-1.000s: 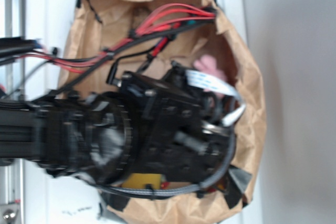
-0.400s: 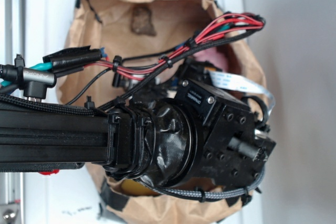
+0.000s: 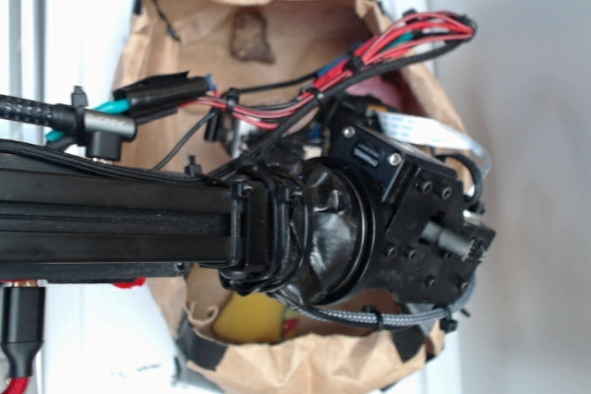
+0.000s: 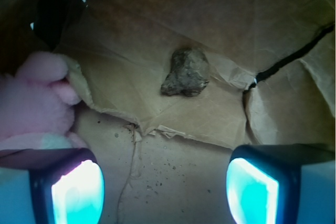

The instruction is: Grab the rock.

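Currently the gripper (image 4: 165, 190) is spread wide and empty, its two pads glowing cyan at the near edge of the wrist view. Ahead of it, well apart, the rock (image 4: 186, 72) lies on the creased brown paper bag (image 4: 173, 116) floor, nothing touching it. A pink plush (image 4: 32, 100) sits at the left, just beyond the left pad. Seen from outside, the rock (image 3: 250, 37) rests clear of the black arm (image 3: 138, 223), with a yellow block (image 3: 249, 318) on the arm's other side.

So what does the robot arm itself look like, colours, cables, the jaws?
The arm is matte black, with boxy bolted housings and a round black wrist joint. Red and black wires, cable-tied in bundles, run along it beside a white flat ribbon cable. The gripper has black-framed jaws with pads glowing cyan.
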Controlling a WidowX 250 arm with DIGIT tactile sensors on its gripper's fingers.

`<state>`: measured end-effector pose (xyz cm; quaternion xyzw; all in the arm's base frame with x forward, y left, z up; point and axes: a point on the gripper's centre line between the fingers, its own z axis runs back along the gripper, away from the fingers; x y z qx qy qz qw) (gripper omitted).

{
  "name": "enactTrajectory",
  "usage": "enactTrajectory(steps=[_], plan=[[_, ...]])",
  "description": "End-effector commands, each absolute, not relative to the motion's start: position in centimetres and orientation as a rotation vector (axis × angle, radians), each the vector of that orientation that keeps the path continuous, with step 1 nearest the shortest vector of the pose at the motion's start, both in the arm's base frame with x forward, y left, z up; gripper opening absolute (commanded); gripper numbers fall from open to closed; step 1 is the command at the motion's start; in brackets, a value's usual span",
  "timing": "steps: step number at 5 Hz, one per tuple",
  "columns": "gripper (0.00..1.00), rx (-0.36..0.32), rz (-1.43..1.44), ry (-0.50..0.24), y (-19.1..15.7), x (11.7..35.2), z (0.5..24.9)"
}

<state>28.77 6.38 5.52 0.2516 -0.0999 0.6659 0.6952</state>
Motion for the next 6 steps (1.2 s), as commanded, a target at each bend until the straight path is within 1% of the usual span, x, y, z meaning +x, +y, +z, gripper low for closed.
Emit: enactTrajectory(steps=[1, 2, 3, 4, 5, 6], plan=[[1.00, 0.546, 1.510, -0.239, 7.3, 27.9, 6.8], [1.00, 0.546, 1.510, -0.239, 7.3, 27.9, 6.8], [1.00, 0.328, 1.655, -0.202, 11.7, 27.7, 7.8], [1.00, 0.315, 1.713, -0.171, 14.1, 27.7, 6.7], [1.00, 0.328, 1.737, -0.125, 14.6, 28.1, 6.0], [1.00, 0.353, 1.776, -0.059, 15.5, 28.5, 5.4]])
